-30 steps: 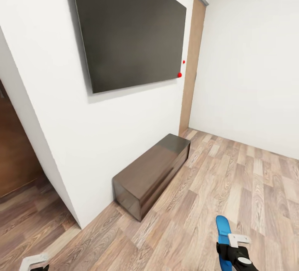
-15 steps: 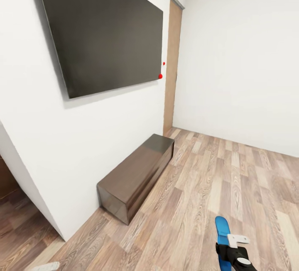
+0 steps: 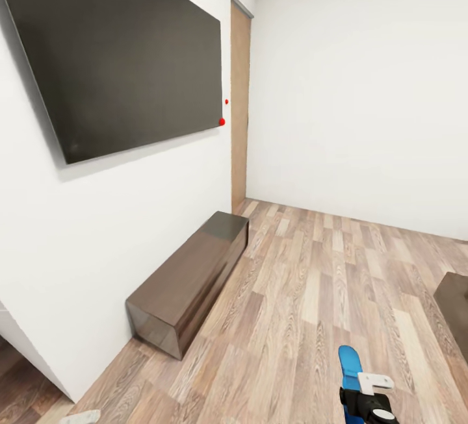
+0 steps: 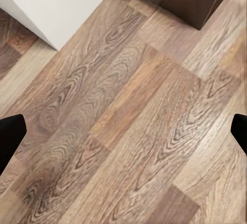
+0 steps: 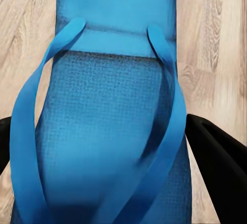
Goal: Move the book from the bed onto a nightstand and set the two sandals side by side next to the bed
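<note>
Low at the head view's right, my right gripper [image 3: 366,393] was clamped on one blue sandal [image 3: 350,363]; my left gripper's [image 4: 123,131] fingers [image 4: 9,136] stood wide apart, empty, over the floor [image 4: 128,105].

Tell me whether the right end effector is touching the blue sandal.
Touching. In the right wrist view the blue sandal lies between the right end effector's black fingers, one pressed against its edge; the head view shows it carried above the floor.

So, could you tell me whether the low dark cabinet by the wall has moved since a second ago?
No. The cabinet sits against the same wall, under the dark panel; the camera turned.
</note>
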Robot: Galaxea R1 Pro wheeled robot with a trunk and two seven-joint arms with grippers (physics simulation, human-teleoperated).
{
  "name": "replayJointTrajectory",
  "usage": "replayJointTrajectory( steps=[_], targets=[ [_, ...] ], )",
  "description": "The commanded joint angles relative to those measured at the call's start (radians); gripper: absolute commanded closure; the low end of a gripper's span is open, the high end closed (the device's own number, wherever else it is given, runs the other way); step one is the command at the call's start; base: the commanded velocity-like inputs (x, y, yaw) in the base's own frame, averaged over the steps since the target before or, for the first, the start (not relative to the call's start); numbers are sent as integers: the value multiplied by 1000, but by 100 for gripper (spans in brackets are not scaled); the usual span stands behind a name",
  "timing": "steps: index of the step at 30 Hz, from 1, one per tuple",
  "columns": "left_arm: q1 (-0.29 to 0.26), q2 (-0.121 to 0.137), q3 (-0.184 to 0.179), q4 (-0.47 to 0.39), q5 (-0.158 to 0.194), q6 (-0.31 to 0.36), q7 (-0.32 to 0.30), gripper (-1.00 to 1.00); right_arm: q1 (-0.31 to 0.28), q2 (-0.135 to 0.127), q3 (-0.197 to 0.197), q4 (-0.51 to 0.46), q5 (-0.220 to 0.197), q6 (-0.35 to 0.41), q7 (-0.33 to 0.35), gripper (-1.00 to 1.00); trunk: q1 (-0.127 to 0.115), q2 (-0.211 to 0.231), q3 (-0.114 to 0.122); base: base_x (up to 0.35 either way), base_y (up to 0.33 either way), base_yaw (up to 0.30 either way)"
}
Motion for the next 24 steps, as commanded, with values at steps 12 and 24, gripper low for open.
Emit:
replayJointTrajectory(
  steps=[12, 24],
  targets=[
    [0, -1, 3, 1, 0, -3, -6, -100, -1, 5, 2, 13, -3, -6, 0, 100, -46, 84, 37, 0, 0, -234],
    [0, -2, 2, 1, -1, -3, -7, -100, 0, 20, 6, 54, 0, -9, 0, 100, -92, 168, 74, 0, 0, -150]
  ],
)
